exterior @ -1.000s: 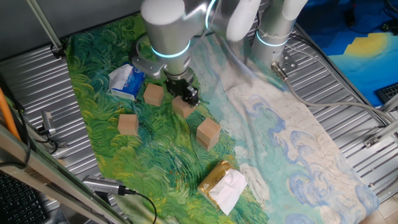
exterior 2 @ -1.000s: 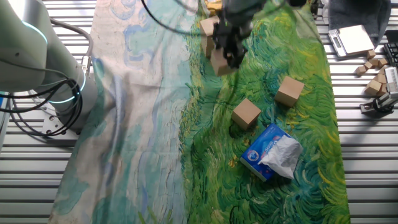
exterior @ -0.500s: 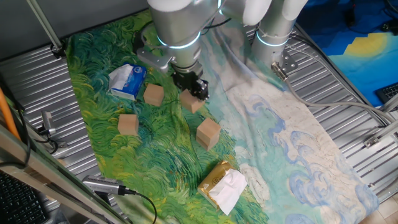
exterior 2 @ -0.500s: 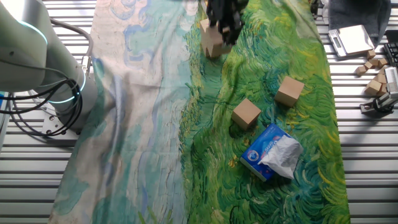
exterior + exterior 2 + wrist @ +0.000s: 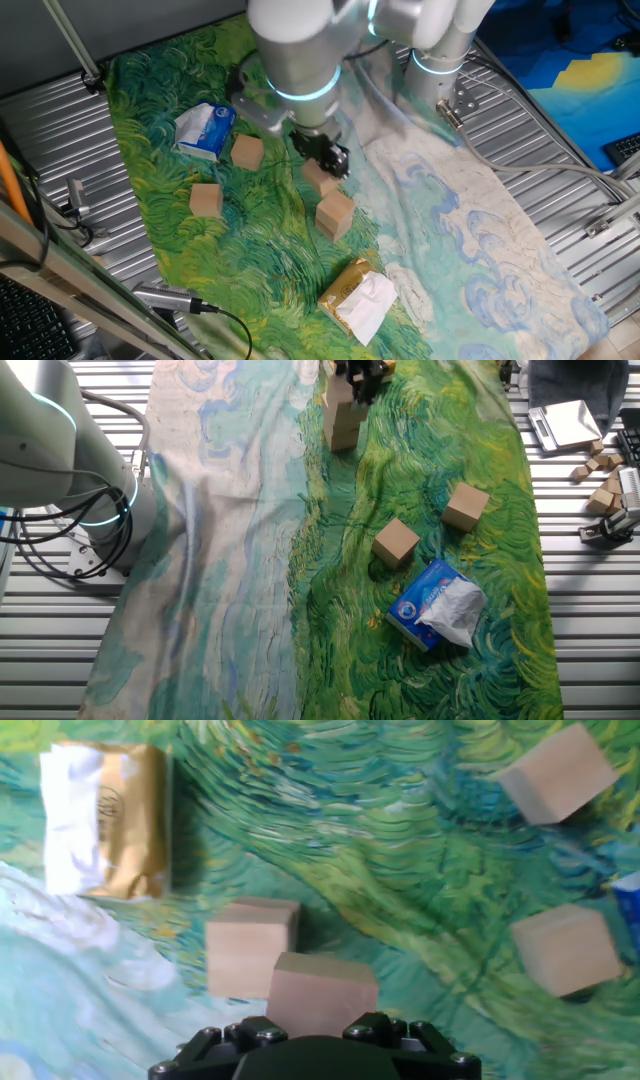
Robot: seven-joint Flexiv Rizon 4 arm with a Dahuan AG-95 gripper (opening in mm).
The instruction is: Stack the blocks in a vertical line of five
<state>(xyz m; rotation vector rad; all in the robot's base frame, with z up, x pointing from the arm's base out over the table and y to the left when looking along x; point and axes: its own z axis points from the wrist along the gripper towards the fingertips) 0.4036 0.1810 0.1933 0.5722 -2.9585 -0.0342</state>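
Note:
My gripper [image 5: 328,162] is shut on one light-brown wooden block [image 5: 318,180], seen close up in the hand view [image 5: 322,992]. This block hangs just over a stack of two blocks that rests on the green cloth, offset a little to one side [image 5: 250,958]. In the other fixed view the held block [image 5: 339,392] sits right above the stack, under the gripper [image 5: 357,372]. Whether the two touch I cannot tell. Two more blocks lie apart on the cloth [image 5: 247,152] [image 5: 206,199].
A blue-and-white soft packet [image 5: 204,131] lies beyond the loose blocks. The yellow-and-white wrapped packet [image 5: 358,297] lies near the cloth's front edge. The painted cloth [image 5: 470,250] covers a ribbed metal table [image 5: 560,200]. The arm's base [image 5: 440,60] stands at the back.
The gripper has carried its block away from the two loose blocks, to a spot over the stack in the cloth's middle. The other blocks and packets have not moved.

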